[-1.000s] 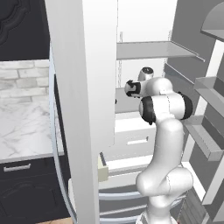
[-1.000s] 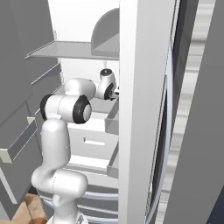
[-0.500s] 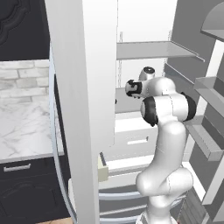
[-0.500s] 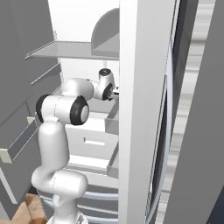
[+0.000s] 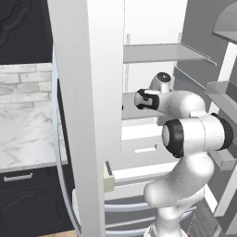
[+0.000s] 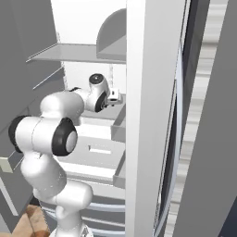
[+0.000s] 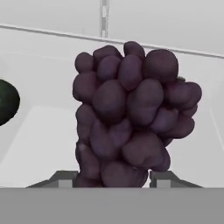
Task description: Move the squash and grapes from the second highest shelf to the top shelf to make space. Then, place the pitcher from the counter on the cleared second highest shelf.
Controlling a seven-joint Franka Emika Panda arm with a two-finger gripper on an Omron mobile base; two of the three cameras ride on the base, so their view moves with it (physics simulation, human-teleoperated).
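Observation:
The grapes (image 7: pixel 131 113), a dark purple bumpy cluster, stand upright on the second highest shelf (image 7: pixel 39 131) close in front of the hand. My gripper (image 7: pixel 113 178) has its two fingertips (image 7: pixel 65 178) pressed against the cluster's base on either side, so it is shut on it. A dark green rounded bit of the squash (image 7: pixel 6 103) shows at the left edge, apart from the grapes. In the base views my hand (image 5: pixel 144 99) (image 6: pixel 112 96) reaches into the fridge under the top shelf (image 5: pixel 157 53) (image 6: pixel 69 53), its fingers hidden behind the white fridge wall. The pitcher is out of view.
A white fridge wall (image 5: pixel 88 92) stands between the marble counter (image 5: pixel 23 139) and the shelves. White drawers (image 5: pixel 143 148) (image 6: pixel 99 152) sit below the hand. Grey door bins (image 5: pixel 222 92) line the open door on the right.
The hand has stayed at the second highest shelf. The arm's elbow has moved clearly right and down in the left base view.

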